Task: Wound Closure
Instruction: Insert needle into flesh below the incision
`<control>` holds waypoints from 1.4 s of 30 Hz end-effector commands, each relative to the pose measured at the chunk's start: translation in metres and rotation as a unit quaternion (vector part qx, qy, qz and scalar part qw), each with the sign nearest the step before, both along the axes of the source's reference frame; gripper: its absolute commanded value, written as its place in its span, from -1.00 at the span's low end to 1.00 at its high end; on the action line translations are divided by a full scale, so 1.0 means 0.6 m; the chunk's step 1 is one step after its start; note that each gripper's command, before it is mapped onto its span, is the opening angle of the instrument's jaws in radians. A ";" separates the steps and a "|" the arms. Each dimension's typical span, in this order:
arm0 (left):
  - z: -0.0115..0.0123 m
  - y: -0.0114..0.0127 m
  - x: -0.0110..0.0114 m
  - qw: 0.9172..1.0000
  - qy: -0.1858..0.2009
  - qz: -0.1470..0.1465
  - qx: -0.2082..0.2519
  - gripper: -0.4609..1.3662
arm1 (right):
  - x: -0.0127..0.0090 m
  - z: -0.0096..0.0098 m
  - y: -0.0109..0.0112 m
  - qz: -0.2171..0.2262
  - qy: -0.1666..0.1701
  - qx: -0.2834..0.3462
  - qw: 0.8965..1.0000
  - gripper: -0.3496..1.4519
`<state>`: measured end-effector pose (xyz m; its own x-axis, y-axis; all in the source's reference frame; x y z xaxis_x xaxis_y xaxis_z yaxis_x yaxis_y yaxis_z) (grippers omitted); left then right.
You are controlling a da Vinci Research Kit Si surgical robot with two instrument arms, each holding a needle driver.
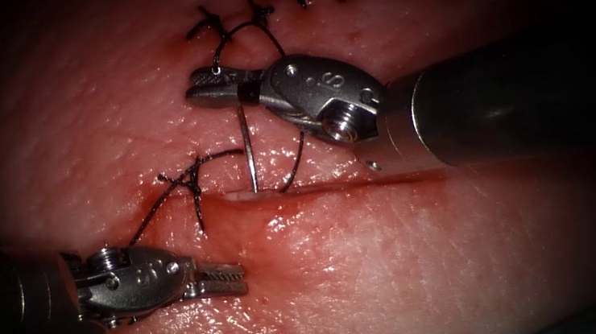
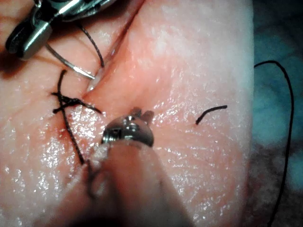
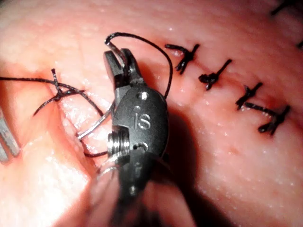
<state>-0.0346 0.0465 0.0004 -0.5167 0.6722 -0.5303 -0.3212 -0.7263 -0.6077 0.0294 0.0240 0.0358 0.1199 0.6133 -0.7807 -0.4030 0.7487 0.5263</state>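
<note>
The right tool (image 1: 207,93) gripped the curved needle (image 1: 249,151) near its tail end, the tip sunk in the cut (image 1: 334,183). The left tool (image 1: 221,278) lay slightly open and empty on the tissue (image 1: 414,269), below a knotted stitch (image 1: 188,180).

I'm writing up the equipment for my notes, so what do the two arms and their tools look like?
Both arms end in dark cylindrical shafts carrying small silvery metal wrists with screw heads and pivot pins. The right tool has short, blunt serrated jaws, a black band behind them and stamped characters on its rounded wrist housing. The left tool is the same style, with toothed jaws.
</note>
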 end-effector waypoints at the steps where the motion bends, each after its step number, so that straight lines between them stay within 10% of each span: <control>1: 0.0000 0.0000 -0.0001 1.000 0.000 -0.001 0.000 -0.55 | 0.0000 -0.0002 0.0001 0.002 -0.001 0.001 1.000 -1.00; 28: 0.0010 -0.0007 -0.0001 1.000 0.000 0.002 -0.001 -0.60 | -0.0002 -0.0017 0.0008 0.050 0.021 0.102 0.993 -1.00; 42: 0.0016 -0.0003 0.0005 1.000 -0.001 0.004 0.000 -0.56 | -0.0003 -0.0028 -0.0011 0.042 0.056 0.232 0.970 -1.00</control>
